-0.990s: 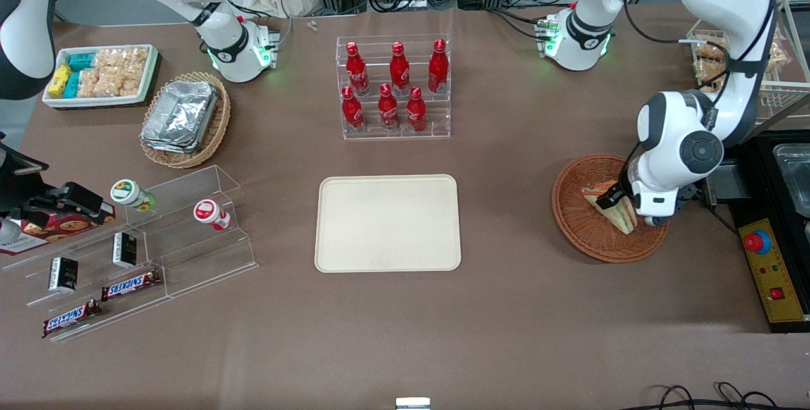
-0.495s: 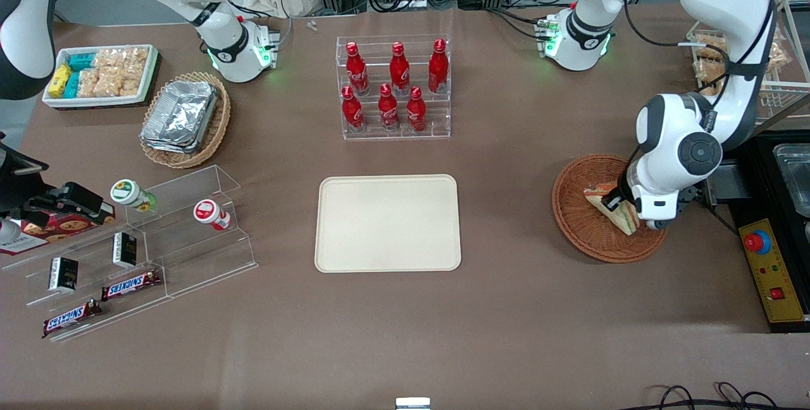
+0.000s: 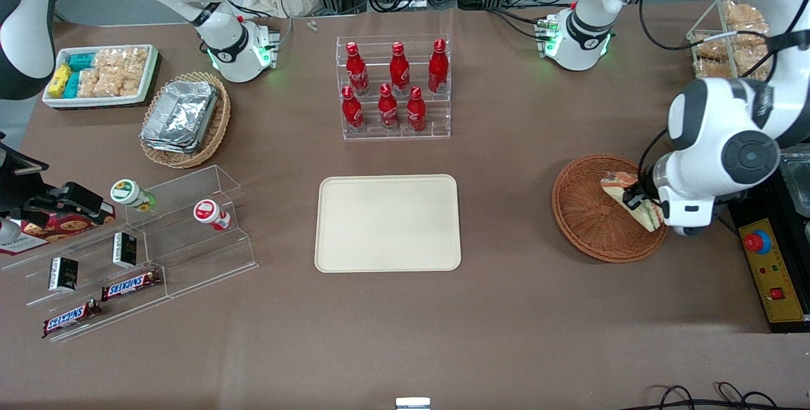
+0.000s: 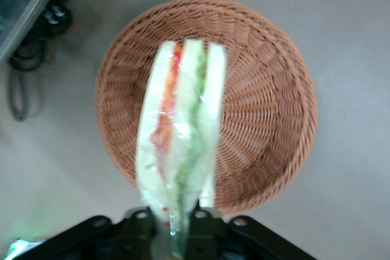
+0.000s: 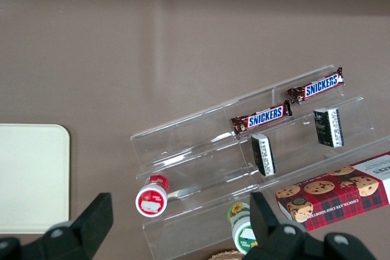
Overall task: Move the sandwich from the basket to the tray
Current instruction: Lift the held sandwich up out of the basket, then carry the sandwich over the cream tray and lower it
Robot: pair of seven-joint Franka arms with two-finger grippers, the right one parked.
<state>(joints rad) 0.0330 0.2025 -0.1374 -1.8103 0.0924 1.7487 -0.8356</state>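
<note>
The sandwich, a wrapped wedge of white bread with red, orange and green filling, hangs lifted above the reddish-brown wicker basket. My left gripper is shut on the sandwich's narrow end. The basket below it is empty. The cream tray lies flat at the table's middle, toward the parked arm's end from the basket, with nothing on it.
A clear rack of red bottles stands farther from the front camera than the tray. A black control box with a red button lies beside the basket. A clear stepped shelf of snacks sits toward the parked arm's end.
The gripper has risen with the sandwich, lifting it off the basket floor and shifting it slightly toward the working arm's end of the table.
</note>
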